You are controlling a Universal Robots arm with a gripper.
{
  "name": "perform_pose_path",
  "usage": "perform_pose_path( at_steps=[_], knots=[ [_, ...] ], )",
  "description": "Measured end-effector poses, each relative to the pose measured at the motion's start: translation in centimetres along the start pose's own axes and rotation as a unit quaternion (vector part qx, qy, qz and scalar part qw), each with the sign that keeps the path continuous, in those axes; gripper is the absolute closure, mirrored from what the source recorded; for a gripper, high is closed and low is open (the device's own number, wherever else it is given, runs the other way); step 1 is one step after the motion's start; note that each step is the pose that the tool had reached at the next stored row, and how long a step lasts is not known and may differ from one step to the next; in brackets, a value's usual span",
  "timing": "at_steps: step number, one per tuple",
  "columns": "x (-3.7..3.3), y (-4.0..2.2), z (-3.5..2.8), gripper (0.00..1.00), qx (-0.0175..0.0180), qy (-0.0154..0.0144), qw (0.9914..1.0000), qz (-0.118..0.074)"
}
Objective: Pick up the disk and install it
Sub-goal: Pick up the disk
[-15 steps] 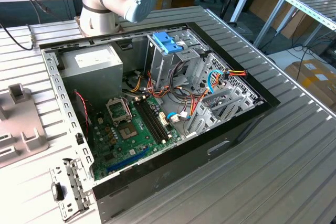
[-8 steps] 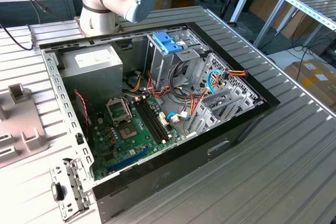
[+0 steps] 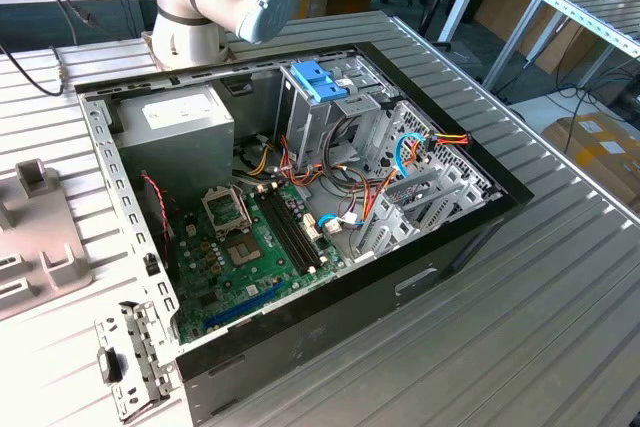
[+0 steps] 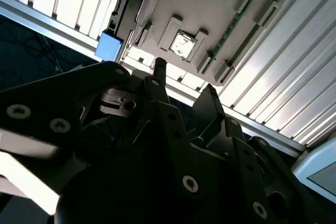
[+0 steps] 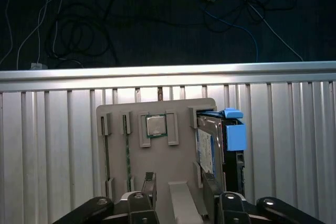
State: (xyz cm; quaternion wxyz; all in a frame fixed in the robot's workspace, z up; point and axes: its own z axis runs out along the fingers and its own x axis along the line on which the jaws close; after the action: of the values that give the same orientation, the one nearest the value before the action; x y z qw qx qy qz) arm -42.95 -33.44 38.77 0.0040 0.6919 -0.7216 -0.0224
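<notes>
The disk stands on edge in a slot of the pale holder on the ribbed bench. The gripper hovers close by, jaws apart and empty. The disk looks stiff, dense and sensitive to shock, so it is probably best clamped across its flat faces, not by the blue tab.

Desk: ribbed aluminium, brushed, dull sheen. Holder tray: matt beige plastic. Disk: smooth bright blue plastic rails, white paper label. Tool: matt black, bright metal screws. Case: bare grey sheet metal.
</notes>
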Motion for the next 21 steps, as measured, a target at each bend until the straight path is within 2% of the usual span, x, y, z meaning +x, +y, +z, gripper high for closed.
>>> perform_pose_path(
  at_steps=[5,12,21],
  knots=[
    [0.0,0.0,0.0,0.52,0.0,0.0,1.0,0.0],
    [-0.57,0.02,0.15,0.52,0.0,0.0,1.0,0.0],
    [-0.89,0.03,0.3,0.52,0.0,0.0,1.0,0.0]
  ],
)
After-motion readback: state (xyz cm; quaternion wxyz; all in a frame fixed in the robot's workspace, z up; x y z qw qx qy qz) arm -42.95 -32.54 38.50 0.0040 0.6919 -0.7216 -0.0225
